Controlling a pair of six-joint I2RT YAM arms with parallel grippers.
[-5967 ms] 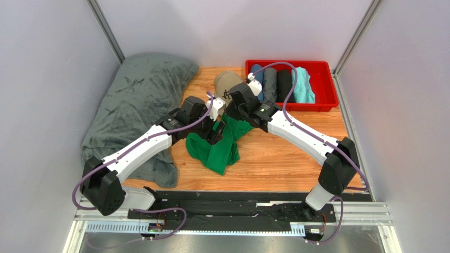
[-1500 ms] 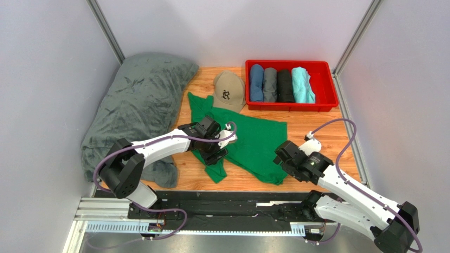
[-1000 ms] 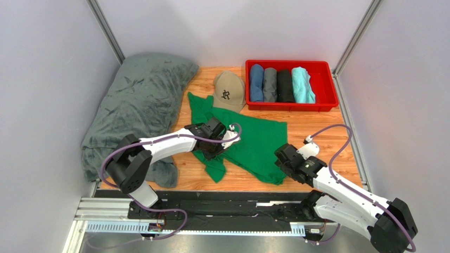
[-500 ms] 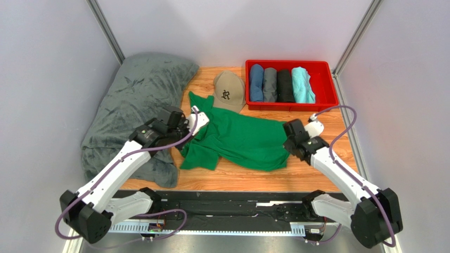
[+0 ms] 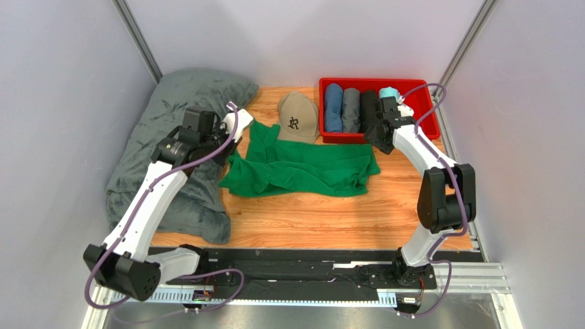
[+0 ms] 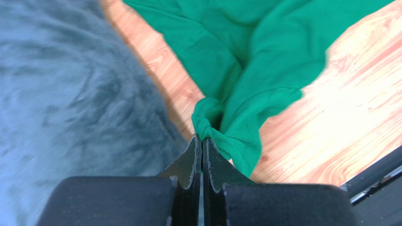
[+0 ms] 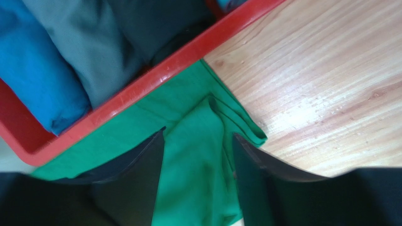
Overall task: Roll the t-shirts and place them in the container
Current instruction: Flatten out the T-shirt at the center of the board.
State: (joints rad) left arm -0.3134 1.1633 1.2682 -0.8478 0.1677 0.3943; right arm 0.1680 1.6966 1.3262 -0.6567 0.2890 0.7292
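Observation:
The bright green t-shirt (image 5: 302,171) lies spread and wrinkled across the middle of the wooden table. My left gripper (image 5: 232,145) is at its left end beside the blanket, shut on a bunched edge of the green t-shirt (image 6: 245,61); the left gripper (image 6: 202,137) pinches that fold at its very tip. My right gripper (image 5: 379,140) hovers over the shirt's right end by the tray. The right gripper (image 7: 198,141) is open, with the flat green t-shirt (image 7: 198,165) lying below between its fingers (image 7: 158,155). Several rolled t-shirts (image 5: 350,106) sit in the tray.
The red tray (image 5: 350,81) stands at the back right; its front rim (image 7: 155,80) is just beyond my right fingers. A tan cap (image 5: 297,118) sits behind the shirt. The big dark-grey blanket (image 5: 165,178) fills the left side, and grey walls enclose the table.
Both arms have swung toward the back, carrying the shirt away from the front edge and stretching it sideways. The right gripper has opened and let go of the shirt; the left stays shut on it.

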